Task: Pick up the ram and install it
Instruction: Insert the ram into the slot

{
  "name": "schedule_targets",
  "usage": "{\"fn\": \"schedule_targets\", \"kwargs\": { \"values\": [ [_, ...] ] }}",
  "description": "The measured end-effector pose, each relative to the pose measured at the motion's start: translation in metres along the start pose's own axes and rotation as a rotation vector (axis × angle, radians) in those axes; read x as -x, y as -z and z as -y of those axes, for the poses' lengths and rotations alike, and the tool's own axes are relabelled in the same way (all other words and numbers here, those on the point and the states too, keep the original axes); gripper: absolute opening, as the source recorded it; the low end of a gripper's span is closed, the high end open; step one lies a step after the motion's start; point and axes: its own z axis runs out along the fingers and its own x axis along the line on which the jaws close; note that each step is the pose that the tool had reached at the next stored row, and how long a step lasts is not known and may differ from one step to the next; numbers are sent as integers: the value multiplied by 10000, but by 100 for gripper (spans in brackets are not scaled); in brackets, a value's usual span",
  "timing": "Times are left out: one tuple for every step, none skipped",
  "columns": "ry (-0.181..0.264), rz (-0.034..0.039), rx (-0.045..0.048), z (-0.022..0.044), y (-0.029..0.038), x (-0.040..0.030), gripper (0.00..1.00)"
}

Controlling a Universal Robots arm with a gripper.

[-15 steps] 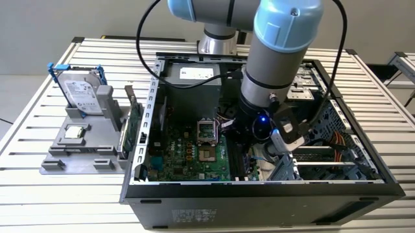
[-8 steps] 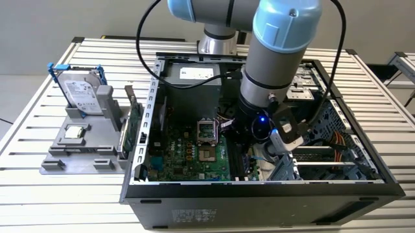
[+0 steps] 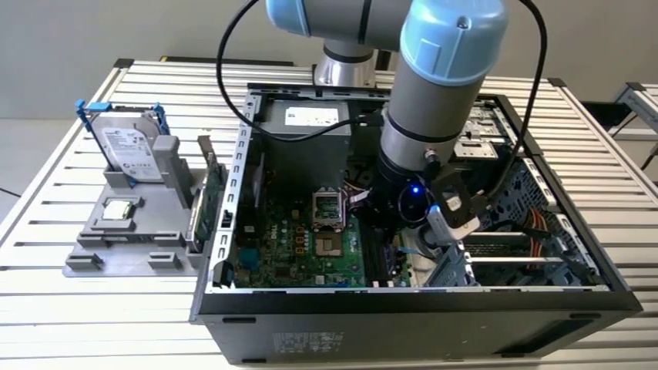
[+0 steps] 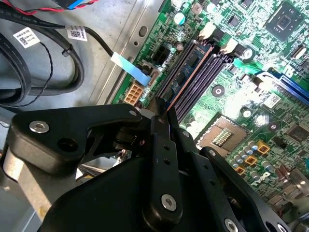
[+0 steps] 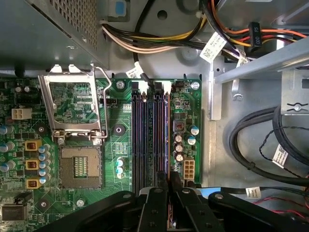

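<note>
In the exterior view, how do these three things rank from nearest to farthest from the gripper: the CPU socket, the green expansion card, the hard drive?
Taken from the gripper, which is low inside the case over the memory slots:
1. CPU socket, on the motherboard, just toward the exterior view's left.
2. Green expansion card, upright outside the case's left wall.
3. Hard drive, upright in the grey holder, farthest left.

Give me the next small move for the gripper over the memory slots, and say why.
Probably a short, straight push down into the slot. In both wrist views the gripper is shut on the ram, whose reddish edge already lies along one of the memory slots beside the open CPU socket. The ram looks lined up with the slot, though whether it is fully seated cannot be told.
</note>
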Motion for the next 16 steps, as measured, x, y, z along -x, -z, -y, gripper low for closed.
{"fn": "schedule_targets", "kwargs": {
  "values": [
    [0,0,0,-1,-2,3,0],
    [0,-1,-2,-2,-3,7,0],
    [0,-1,1,-5,-5,11,0],
    [0,0,1,-7,-8,13,0],
    [-1,1,1,-9,-12,15,0],
    [1,2,1,-10,-17,17,0],
    [0,2,2,-10,-22,17,0],
    [0,0,-1,-9,-24,17,0],
    [1,0,-2,-9,-25,17,0],
    [0,-1,-3,-9,-25,17,0],
    [1,-1,-2,-10,-25,18,0],
    [0,-2,-1,-10,-26,18,0],
    [1,-4,-1,-10,-26,18,0],
    [4,-6,1,-9,-27,18,0],
    [9,-12,2,-8,-28,19,0],
    [15,-17,2,-7,-27,19,0]
  ]
}}
